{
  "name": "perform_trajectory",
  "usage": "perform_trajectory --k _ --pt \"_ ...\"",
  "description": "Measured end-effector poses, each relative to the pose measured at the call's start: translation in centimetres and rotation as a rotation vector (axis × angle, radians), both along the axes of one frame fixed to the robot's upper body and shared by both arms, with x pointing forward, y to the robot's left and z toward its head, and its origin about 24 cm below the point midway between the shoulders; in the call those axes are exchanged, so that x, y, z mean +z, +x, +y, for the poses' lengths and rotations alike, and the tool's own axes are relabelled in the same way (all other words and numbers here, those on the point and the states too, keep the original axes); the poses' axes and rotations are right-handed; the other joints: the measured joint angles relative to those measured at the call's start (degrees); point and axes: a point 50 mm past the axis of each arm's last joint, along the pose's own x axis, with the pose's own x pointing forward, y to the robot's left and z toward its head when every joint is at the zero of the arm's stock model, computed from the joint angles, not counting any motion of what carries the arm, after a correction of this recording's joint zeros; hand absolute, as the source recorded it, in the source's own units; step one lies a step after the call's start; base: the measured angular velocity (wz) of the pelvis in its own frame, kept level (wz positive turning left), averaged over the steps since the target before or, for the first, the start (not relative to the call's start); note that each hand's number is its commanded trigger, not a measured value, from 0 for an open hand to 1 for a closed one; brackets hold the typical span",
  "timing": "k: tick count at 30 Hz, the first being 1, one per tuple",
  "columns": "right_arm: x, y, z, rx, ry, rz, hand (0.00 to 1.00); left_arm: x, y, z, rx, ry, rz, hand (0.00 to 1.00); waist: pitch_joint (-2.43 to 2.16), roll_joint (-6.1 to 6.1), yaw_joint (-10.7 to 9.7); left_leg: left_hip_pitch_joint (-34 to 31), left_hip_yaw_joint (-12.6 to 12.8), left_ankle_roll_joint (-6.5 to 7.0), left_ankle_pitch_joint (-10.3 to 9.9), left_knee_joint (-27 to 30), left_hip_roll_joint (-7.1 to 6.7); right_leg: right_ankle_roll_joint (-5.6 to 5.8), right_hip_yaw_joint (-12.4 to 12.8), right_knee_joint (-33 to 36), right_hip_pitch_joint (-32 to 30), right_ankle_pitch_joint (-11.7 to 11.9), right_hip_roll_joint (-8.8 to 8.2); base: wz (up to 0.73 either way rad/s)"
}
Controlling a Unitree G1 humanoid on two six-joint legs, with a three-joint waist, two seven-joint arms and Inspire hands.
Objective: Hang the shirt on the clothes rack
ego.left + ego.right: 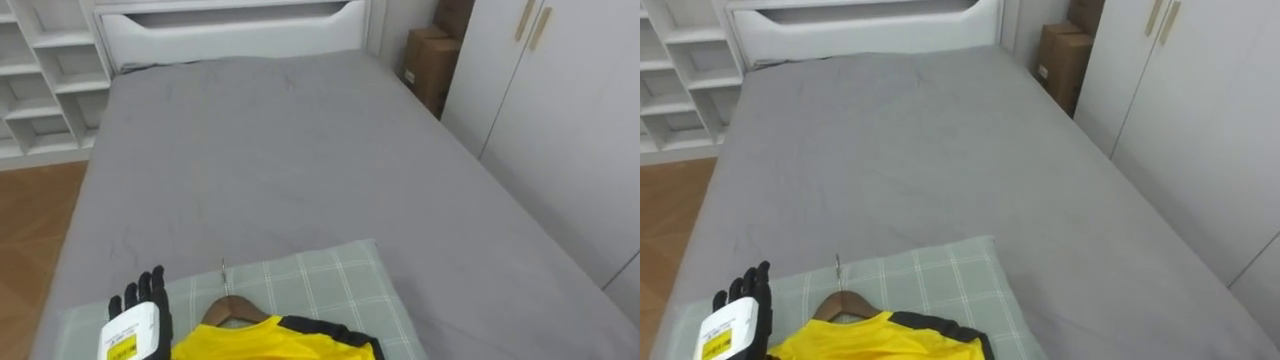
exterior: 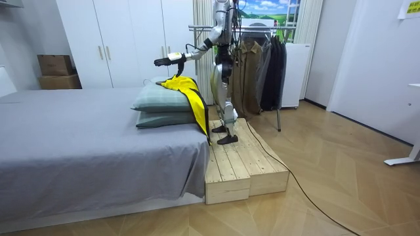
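A yellow shirt with black trim [image 1: 262, 343] [image 2: 186, 90] lies on a pale green checked pillow [image 1: 325, 282] [image 2: 156, 98] at the near end of the bed. A wooden hanger [image 1: 231, 307] [image 1: 844, 303] sits in its collar, the metal hook pointing up the bed. My left hand [image 1: 137, 312] [image 1: 738, 312] hovers open above the pillow's left part, a little left of the hanger, with straight fingers and nothing in it. In the room view that arm [image 2: 165, 61] reaches out over the pillows while I stand on a wooden platform [image 2: 244, 172] at the bed's end.
The grey bed [image 1: 280, 150] runs ahead to a white headboard [image 1: 235, 30]. White shelves [image 1: 45, 70] stand at the left; a white wardrobe [image 1: 560, 110] and cardboard boxes [image 1: 430, 65] at the right. Behind me a clothes rack [image 2: 259, 65] carries dark garments.
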Motion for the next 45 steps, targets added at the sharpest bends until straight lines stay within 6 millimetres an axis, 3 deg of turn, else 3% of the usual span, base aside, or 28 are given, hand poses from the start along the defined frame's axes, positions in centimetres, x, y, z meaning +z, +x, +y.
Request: perform_trajectory --k 4,14,22,31,45 --pt "0.0 0.7 0.0 0.008 -0.013 -0.025 0.00 -0.1 0.8 0.0 -0.007 0.001 0.038 0.00 0.07 0.47 -0.03 -0.91 0.42 0.00 0.01 0.02 0.03 0.00 0.73 0.04 -1.09 0.08 0.18 -0.07" --pt "0.0 0.7 0.1 0.008 -0.037 -0.035 0.00 -1.6 0.0 0.4 0.022 -0.052 0.179 0.00 0.17 0.31 -0.20 -2.06 1.52 0.01 0.02 0.30 0.13 -0.02 0.82 0.82 -3.07 0.10 0.15 -0.04" --pt "0.0 0.6 0.1 0.007 -0.035 -0.033 0.00 -2.8 -0.9 0.5 0.035 -0.109 0.289 0.00 0.25 -0.92 -0.53 -2.70 1.48 0.01 0.01 1.62 0.19 -0.02 0.46 0.78 -2.96 0.09 -0.05 0.01" --pt "0.0 0.8 0.3 0.002 -0.029 -0.049 0.00 -3.7 -1.7 0.4 0.021 -0.138 0.384 0.00 0.24 -1.20 -0.33 -2.32 1.56 0.00 0.00 0.80 0.31 -0.12 0.18 0.84 -3.13 0.15 0.08 0.00" --pt "-0.1 0.7 0.5 -0.017 -0.035 -0.059 0.00 -3.8 -1.9 1.0 0.070 -0.154 0.396 0.00 0.01 -2.04 0.18 -0.91 3.18 -0.17 -0.09 0.91 0.96 -0.58 1.47 2.18 -2.95 0.49 0.77 -0.06"
